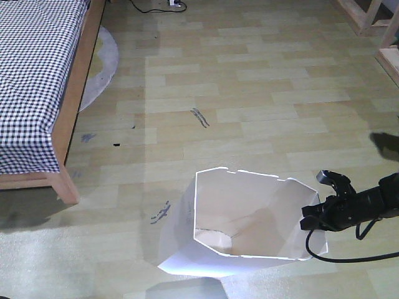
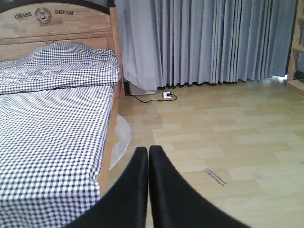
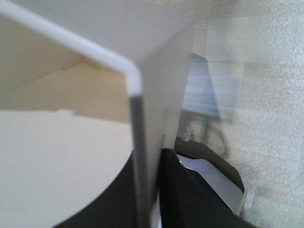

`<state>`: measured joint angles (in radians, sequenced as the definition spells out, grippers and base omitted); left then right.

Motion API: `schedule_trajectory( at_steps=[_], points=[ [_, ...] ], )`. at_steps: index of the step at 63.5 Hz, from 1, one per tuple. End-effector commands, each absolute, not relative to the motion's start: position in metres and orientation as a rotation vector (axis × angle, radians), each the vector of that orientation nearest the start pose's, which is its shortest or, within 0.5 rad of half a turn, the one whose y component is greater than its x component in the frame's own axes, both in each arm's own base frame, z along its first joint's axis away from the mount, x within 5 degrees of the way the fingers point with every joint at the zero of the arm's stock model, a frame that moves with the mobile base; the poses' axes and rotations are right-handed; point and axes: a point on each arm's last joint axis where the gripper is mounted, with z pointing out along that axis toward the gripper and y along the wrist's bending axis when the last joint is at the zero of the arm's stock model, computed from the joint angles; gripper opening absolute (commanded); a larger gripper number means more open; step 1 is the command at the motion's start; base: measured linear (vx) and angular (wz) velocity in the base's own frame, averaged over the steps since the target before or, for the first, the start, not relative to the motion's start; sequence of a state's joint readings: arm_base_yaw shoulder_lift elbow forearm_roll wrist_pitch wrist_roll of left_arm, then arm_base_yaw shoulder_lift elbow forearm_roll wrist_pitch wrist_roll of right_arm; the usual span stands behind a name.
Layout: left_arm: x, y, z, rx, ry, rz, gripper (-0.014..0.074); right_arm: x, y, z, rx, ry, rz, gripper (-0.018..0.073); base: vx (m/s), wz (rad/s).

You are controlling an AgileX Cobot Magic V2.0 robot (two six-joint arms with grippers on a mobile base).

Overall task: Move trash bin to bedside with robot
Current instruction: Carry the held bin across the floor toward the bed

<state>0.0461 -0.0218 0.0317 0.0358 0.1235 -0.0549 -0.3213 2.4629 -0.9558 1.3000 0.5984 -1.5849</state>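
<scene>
Fingers of right gripper (image 1: 312,219) tight on trash bin (image 1: 249,205) wall — left gripper (image 2: 148,151) together, empty.

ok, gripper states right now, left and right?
Left gripper: closed, holding nothing.
Right gripper: closed on the trash bin, pinching its wall at the rim.

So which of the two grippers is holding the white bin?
The right gripper: its fingers pinch the trash bin's wall at the rim. The left gripper is shut on nothing, facing the bed.
</scene>
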Motion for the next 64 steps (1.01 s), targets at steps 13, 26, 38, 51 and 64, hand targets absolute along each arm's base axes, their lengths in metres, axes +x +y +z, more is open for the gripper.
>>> schedule_trajectory(
  at_steps=[13, 26, 38, 51, 64],
  points=[
    [0.0544, 0.0027, 0.2076, -0.055, 1.513, 0.018, -0.0006, 0.3149, -0.0357, -0.0141, -0.033, 2.673, 1.105, -0.0005, 0.27, 0.00],
    [0.0544, 0.0027, 0.2076, -0.055, 1.513, 0.018, -0.0006, 0.3149, -0.0357, -0.0141, -0.033, 2.673, 1.105, -0.0005, 0.28, 0.07],
    [0.0544, 0.0027, 0.2076, -0.055, 1.513, 0.018, -0.0006, 0.3149, -0.0357, -0.0141, -0.033, 2.673, 1.105, -0.0005, 0.29, 0.10],
    [0.0544, 0.0027, 0.2076, -0.055, 1.513, 0.018, -0.0006, 0.3149, -0.0357, -0.0141, -0.033, 2.673, 1.105, -0.0005, 0.28, 0.12],
    [0.0544, 0.0027, 0.2076, -0.055, 1.513, 0.018, -0.0006, 0.3149, -0.0357, -0.0141, -0.033, 2.673, 1.105, -0.0005, 0.28, 0.10]
  ],
)
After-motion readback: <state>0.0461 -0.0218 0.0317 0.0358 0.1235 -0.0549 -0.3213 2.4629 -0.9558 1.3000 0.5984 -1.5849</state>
